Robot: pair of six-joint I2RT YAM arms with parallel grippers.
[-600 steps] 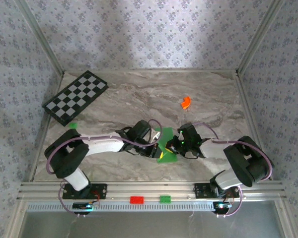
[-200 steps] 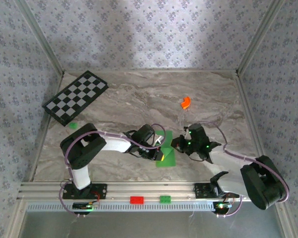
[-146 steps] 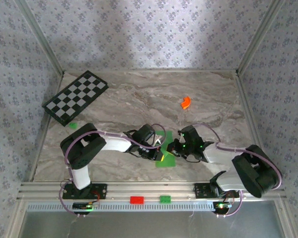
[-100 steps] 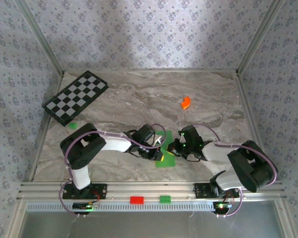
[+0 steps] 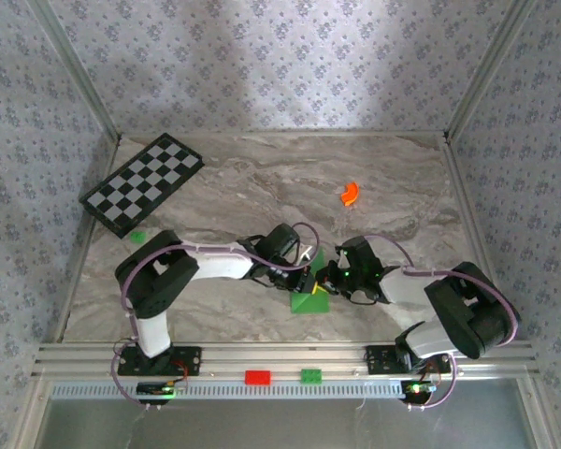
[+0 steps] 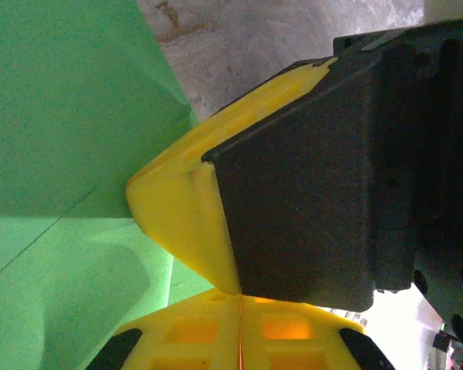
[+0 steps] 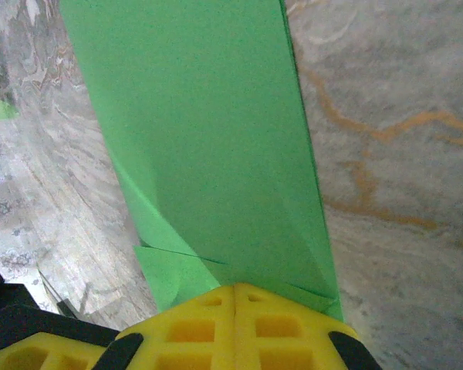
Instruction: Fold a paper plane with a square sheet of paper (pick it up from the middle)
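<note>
The left tool [image 6: 240, 299] has moved in against the right tool [image 7: 235, 291]; both are closed. The right tool pinches the folded square sheet of paper [image 7: 208, 139], which extends ahead of it over the bench [image 7: 393, 154]. The left tool probably presses a crease, so folding is mid-course.

Checkered board [image 5: 142, 183] far-left on marble table [image 5: 262, 178]; tiny green block [image 5: 136, 237] near it; orange piece [image 5: 350, 194] right.

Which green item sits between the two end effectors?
The folded paper, between the left end effector and right end effector. The tiny block lies near the checkerboard; the brick sits on the front rail.
</note>
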